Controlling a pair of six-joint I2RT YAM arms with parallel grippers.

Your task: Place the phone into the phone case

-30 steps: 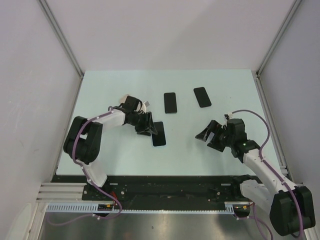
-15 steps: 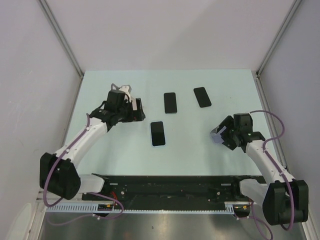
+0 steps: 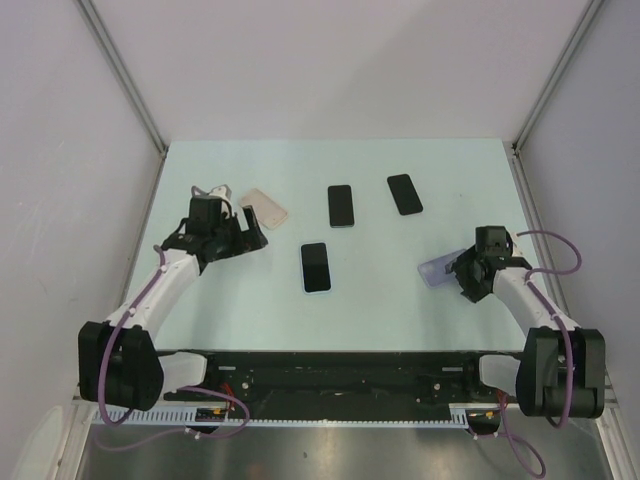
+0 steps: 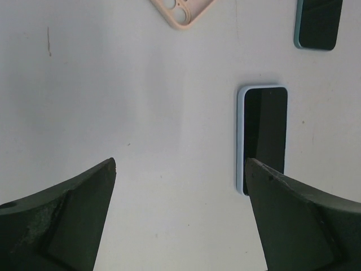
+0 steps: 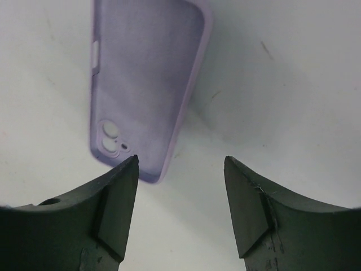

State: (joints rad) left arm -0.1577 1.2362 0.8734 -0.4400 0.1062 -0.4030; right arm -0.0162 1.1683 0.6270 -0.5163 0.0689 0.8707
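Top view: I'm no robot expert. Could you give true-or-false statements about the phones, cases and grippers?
The left gripper is clamped on the pale pink plastic phone case. False: it is open and empty, the case beyond it.
The lilac phone case lies on the pale green table, camera holes showing. True.
The right gripper holds a phone. False: it is open, holding nothing.
The black phone with a light blue rim lies nearer the arms than the other two black phones. True.

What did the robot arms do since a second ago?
The left tool swung left, away from the middle phone, uncovering the pink case. The right tool drew back right, leaving the purple case before it. Both are open and empty. The middle phone and two far phones stayed put.
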